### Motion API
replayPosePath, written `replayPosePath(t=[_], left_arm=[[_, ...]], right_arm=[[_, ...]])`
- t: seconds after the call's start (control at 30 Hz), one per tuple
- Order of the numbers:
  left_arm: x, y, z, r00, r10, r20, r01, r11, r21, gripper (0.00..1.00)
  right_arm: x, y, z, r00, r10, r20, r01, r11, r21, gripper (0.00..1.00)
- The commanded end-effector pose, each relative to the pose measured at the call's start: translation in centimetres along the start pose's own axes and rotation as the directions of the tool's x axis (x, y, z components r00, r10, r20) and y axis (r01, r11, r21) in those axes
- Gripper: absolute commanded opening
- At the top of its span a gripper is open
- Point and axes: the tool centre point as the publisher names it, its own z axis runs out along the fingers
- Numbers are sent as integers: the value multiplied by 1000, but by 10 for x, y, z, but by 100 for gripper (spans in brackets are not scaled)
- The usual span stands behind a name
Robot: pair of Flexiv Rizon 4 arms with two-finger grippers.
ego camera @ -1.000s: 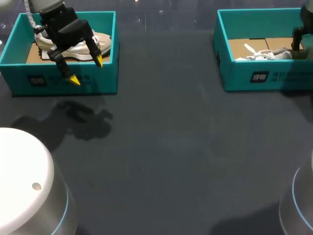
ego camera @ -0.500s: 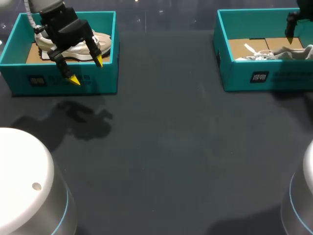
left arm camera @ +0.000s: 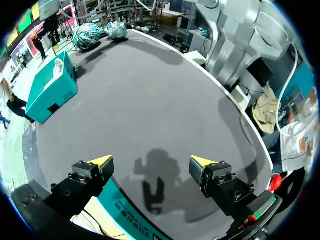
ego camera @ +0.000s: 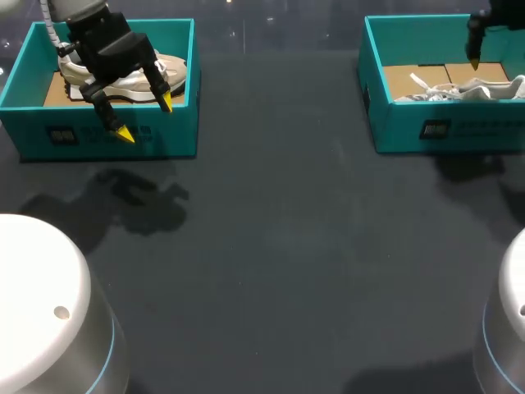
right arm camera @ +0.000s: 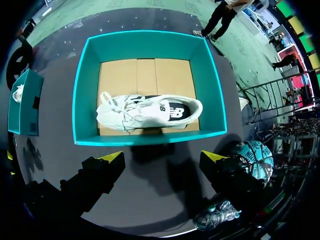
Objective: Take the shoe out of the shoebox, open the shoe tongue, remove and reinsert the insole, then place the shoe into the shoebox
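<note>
A white shoe (right arm camera: 145, 111) stands upright in the right shoebox (right arm camera: 85, 100), a teal box without a lid. The shoe rests on the box's brown cardboard floor (right arm camera: 170, 75), with its loose laces toward one end wall. In the head view the same shoe (ego camera: 459, 90) sits low in this box (ego camera: 459, 127) at the table's far right.

The right gripper (right arm camera: 162, 157) hangs above this box. Its two yellow-tipped fingers are spread wide with nothing between them, and the shoe lies ahead of them, untouched. In the head view a dark part of the right arm (ego camera: 480, 25) shows, over the box's back wall.

At the table's far left stands a second teal shoebox (ego camera: 49, 135) with a pale beige shoe (ego camera: 172, 70) inside. The left gripper (ego camera: 146, 117) hangs over this box's front wall. Its fingers are spread apart too and hold nothing (left arm camera: 151, 161). Its shadow falls on the dark grey table (ego camera: 287, 246) in front of the box.

The two boxes stand well apart, with bare tabletop between them.
</note>
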Motion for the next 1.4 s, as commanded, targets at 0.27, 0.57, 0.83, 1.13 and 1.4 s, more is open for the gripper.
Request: replayPosePath(t=[0.27, 0.57, 0.83, 1.13, 1.4], left_arm=[[-11, 21, -23, 990, 139, 24, -139, 990, 2, 100], [-26, 71, -73, 770, 624, -133, -638, 760, -124, 100], [-26, 71, -73, 770, 624, -133, -638, 760, -124, 100], [-25, 91, -75, 718, 670, -188, -695, 702, -154, 100], [-55, 157, -110, 580, 773, -257, -815, 553, -175, 100]], right_arm=[[0, -6, -5, 1000, 1, 5, -1, 1000, -11, 100], [0, -6, -5, 1000, 1, 5, -1, 1000, -11, 100], [0, -6, -5, 1000, 1, 5, -1, 1000, -11, 100], [0, -6, -5, 1000, 1, 5, -1, 1000, -11, 100], [0, -6, -5, 1000, 1, 5, -1, 1000, -11, 100]])
